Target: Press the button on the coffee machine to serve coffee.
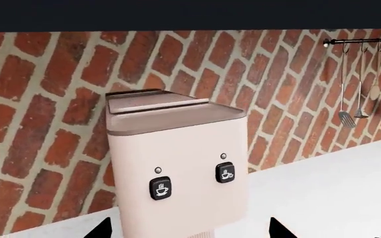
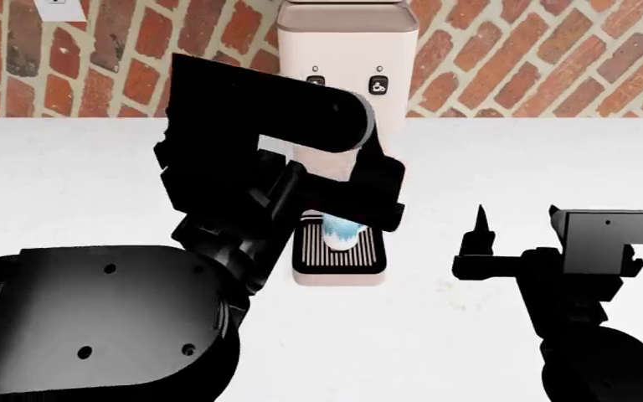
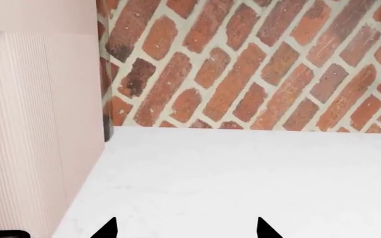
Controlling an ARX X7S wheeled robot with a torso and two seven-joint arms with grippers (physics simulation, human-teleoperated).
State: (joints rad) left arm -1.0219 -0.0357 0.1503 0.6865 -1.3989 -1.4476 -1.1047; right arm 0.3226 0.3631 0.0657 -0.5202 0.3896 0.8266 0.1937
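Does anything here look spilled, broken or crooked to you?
Nothing stands out. The coffee machine stands upright against the brick wall, a mug sits on its drip tray, and the white counter shows no spill. Utensils hang straight on their rail.

Flat, even light is filling all three views, leaving the white matte desk (image 2: pixel 545 159) nearly shadowless and without glare. Everything is rendering sharp, edges undistorted; the glossy black robot arms (image 2: pixel 265 117) are showing almost no detail.

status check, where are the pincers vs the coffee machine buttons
Left pincer open, facing tall beige coffee machine, short of black cup-icon buttons. Right pincer open, aside. Nothing blocking.
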